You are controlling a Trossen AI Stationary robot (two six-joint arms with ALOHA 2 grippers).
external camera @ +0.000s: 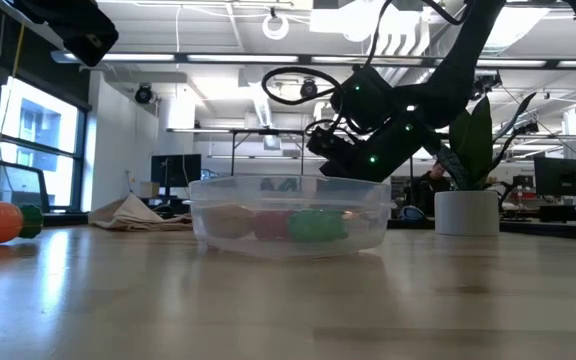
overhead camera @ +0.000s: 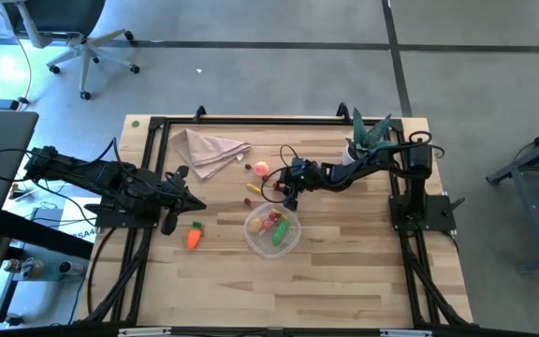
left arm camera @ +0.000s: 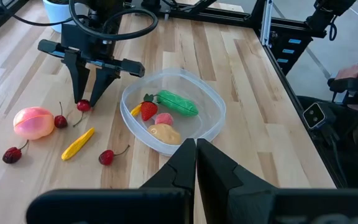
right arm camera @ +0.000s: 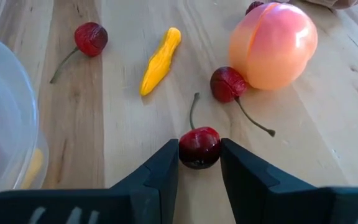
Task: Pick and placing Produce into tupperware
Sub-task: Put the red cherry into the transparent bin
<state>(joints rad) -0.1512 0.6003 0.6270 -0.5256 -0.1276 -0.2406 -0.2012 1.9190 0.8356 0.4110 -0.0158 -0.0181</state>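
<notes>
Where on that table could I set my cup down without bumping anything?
The near stretch of the table, in front of the tupperware and carrot, is bare. It is crowded between the napkin and the plant: peach, cherries, and the right gripper closed on a cherry.

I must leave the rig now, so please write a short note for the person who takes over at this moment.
Right gripper: shut on a cherry lying on the table, not lifted.
Left gripper: shut, empty, waiting near the carrot.
Done: the tupperware holds the green pepper, strawberry, a pink piece and the potato.
Left: this cherry, three more cherries, the peach, yellow piece, carrot.
</notes>
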